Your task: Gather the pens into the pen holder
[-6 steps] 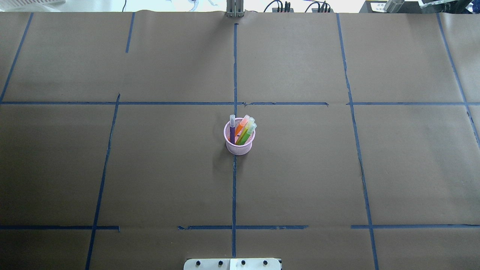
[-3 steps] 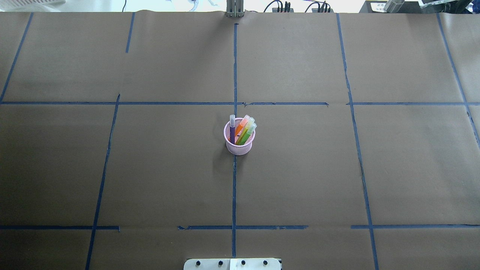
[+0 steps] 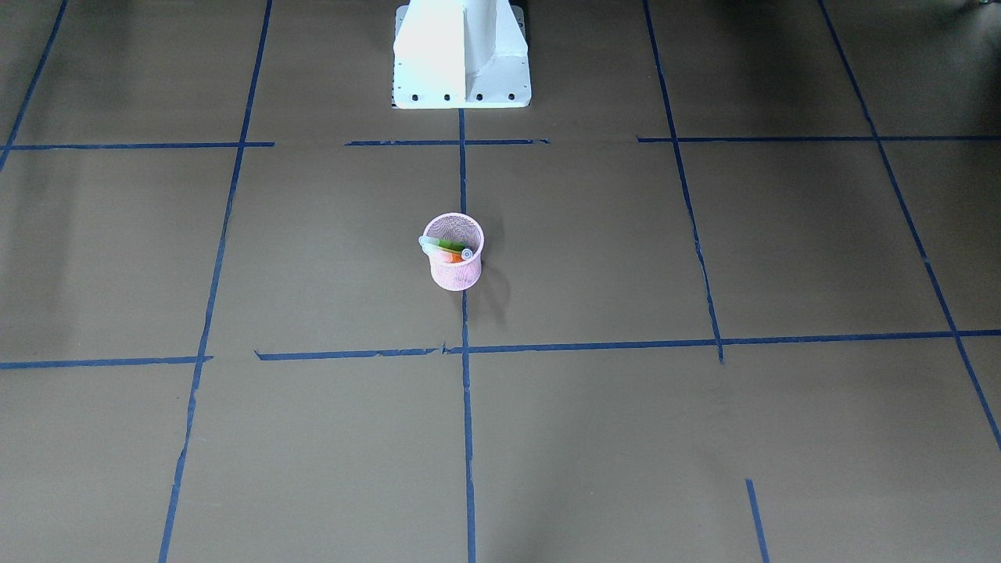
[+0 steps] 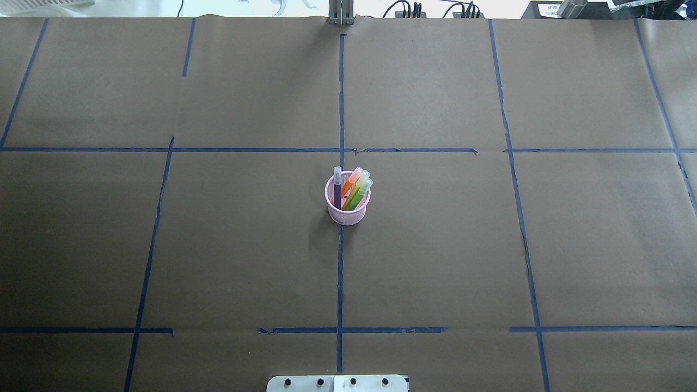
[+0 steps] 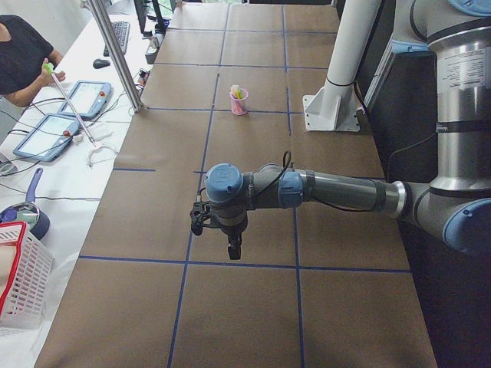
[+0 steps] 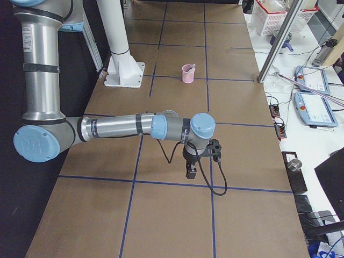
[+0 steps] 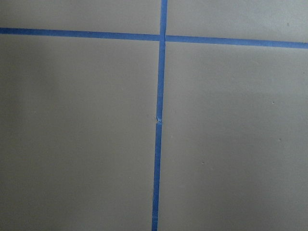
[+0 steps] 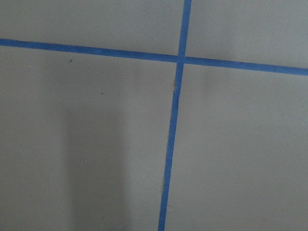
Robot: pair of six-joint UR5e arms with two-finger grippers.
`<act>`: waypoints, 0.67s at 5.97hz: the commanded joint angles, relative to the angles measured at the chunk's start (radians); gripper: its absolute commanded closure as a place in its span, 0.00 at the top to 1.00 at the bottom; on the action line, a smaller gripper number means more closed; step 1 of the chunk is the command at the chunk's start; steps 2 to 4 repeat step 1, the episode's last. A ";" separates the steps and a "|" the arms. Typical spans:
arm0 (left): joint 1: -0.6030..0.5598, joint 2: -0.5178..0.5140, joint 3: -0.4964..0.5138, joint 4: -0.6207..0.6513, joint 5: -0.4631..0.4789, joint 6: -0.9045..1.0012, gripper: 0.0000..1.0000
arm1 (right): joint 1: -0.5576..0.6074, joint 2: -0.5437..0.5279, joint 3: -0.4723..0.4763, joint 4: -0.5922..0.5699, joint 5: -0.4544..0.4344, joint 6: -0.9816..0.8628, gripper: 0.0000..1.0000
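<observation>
The pink wire-mesh pen holder (image 4: 348, 216) stands upright at the middle of the table. The purple pen (image 4: 337, 191), the orange pen (image 4: 350, 182) and the green pen (image 4: 360, 194) stand inside it, their pale caps leaning over the far rim. The holder also shows in the front view (image 3: 456, 275) and in both side views (image 5: 238, 106) (image 6: 187, 76). My left gripper (image 5: 230, 250) and right gripper (image 6: 191, 173) show only in the side views, pointing down over bare paper far from the holder. I cannot tell whether they are open or shut. The wrist views show only paper and tape.
Brown paper with blue tape lines (image 4: 340, 272) covers the table. The white robot base (image 3: 461, 59) stands at the near edge. A metal post (image 5: 115, 54), tablets (image 5: 54, 126) and a person (image 5: 23, 54) are beside the table's far side. A red-rimmed basket (image 5: 19, 276) sits there too.
</observation>
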State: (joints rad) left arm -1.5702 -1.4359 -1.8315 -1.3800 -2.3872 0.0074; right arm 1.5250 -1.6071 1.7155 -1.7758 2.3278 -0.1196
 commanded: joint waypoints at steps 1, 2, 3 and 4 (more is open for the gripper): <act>-0.001 -0.002 0.004 -0.001 0.038 0.006 1.00 | 0.007 -0.023 -0.033 0.045 -0.005 -0.018 1.00; -0.001 -0.002 0.004 -0.001 0.038 0.006 1.00 | 0.007 -0.023 -0.033 0.045 -0.005 -0.018 1.00; -0.001 -0.002 0.004 -0.001 0.038 0.006 1.00 | 0.007 -0.023 -0.033 0.045 -0.005 -0.018 1.00; -0.001 -0.002 0.004 -0.001 0.038 0.006 1.00 | 0.007 -0.023 -0.033 0.045 -0.005 -0.018 1.00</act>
